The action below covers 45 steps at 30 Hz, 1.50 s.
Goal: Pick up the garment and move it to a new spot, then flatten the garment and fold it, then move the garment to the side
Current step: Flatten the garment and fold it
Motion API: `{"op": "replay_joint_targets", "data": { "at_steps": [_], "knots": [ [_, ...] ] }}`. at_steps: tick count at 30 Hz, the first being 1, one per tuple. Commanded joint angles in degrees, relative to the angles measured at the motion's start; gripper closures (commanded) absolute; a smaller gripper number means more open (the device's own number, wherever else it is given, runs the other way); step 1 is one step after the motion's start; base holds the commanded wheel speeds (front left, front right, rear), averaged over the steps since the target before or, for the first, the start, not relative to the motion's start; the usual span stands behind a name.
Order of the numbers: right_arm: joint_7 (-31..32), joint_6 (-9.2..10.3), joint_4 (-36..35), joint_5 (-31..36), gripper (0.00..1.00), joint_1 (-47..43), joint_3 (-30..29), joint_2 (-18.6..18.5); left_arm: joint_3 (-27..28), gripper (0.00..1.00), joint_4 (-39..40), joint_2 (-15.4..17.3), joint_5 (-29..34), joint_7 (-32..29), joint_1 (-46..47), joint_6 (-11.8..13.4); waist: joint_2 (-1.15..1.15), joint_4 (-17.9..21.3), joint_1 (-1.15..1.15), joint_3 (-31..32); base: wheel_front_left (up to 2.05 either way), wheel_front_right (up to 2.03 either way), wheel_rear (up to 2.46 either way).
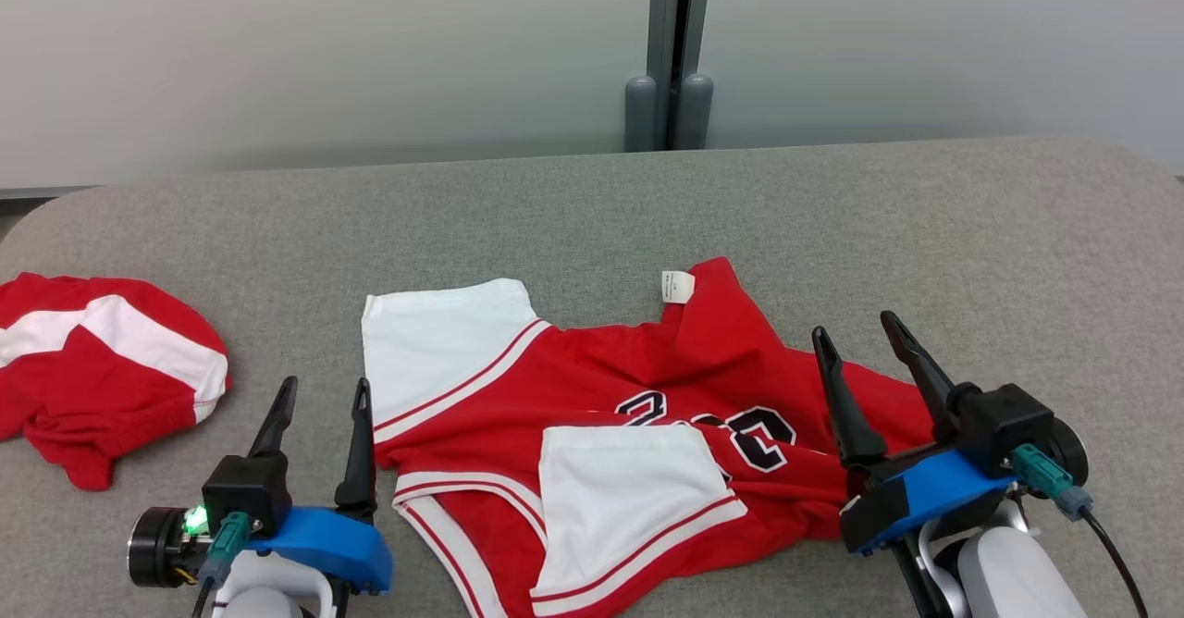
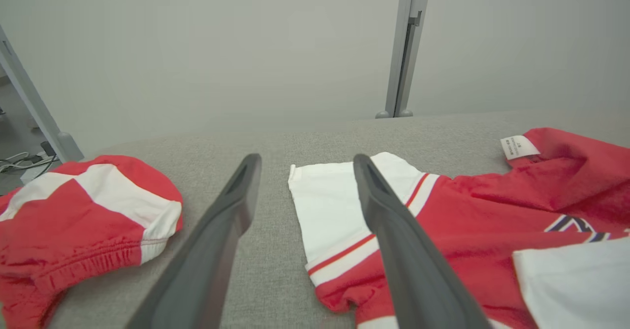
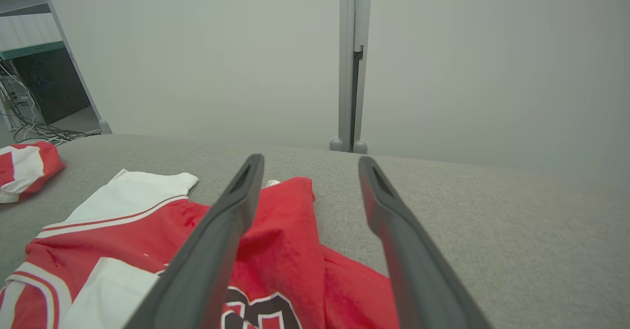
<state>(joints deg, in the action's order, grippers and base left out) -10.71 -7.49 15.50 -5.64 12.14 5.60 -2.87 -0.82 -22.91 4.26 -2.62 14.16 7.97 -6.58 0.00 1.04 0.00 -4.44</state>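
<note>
The garment (image 1: 601, 414) is a red jersey with white sleeves and a black number, lying crumpled and partly folded over itself on the grey table (image 1: 832, 229). A white label shows at its far edge. My left gripper (image 1: 321, 394) hovers open at the jersey's left edge, beside the white sleeve (image 2: 325, 206). My right gripper (image 1: 856, 333) stands open over the jersey's right part (image 3: 290, 230). Nothing is held between either pair of fingers.
A second red and white garment (image 1: 92, 368) lies bunched at the table's left edge, also in the left wrist view (image 2: 83, 220). A grey post (image 1: 671, 54) stands against the pale wall behind the table. Bare grey surface stretches behind and right of the jersey.
</note>
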Motion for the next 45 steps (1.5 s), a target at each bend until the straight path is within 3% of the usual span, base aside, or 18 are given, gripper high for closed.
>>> {"op": "replay_joint_targets", "data": {
  "at_steps": [1,22,23,26,45],
  "knots": [
    [-0.2,-0.01,-0.1,-0.2,0.00,0.6,0.0,0.0,-0.5,0.00,-0.6,0.4,-0.3,-0.2,0.9,-0.3,0.00,0.1,0.00,-0.2,0.00,0.00,0.00],
    [-0.7,-0.01,0.1,-0.2,0.00,2.0,-0.6,0.0,-11.0,0.00,-17.8,0.5,-6.8,-9.3,4.9,-1.1,0.00,0.9,0.00,-3.5,0.00,0.00,0.00],
    [-0.8,-0.01,0.1,-0.3,0.00,2.2,-0.6,0.0,-11.7,0.04,-18.3,0.6,-7.3,-9.5,5.2,-1.1,0.00,0.9,0.00,-3.6,0.00,0.00,0.00],
    [-0.9,-0.01,0.1,-0.5,0.00,2.4,-0.2,0.0,-13.5,1.00,-19.5,1.1,-8.6,-8.9,6.7,-1.1,0.00,1.2,0.00,-3.7,0.00,0.00,0.00],
    [-1.6,-0.01,-1.0,0.1,0.00,4.7,-1.2,0.0,-11.5,1.00,-21.2,10.6,-9.5,-1.4,25.9,0.3,0.00,4.7,0.00,-9.1,0.00,0.00,0.00]
  ]
}}
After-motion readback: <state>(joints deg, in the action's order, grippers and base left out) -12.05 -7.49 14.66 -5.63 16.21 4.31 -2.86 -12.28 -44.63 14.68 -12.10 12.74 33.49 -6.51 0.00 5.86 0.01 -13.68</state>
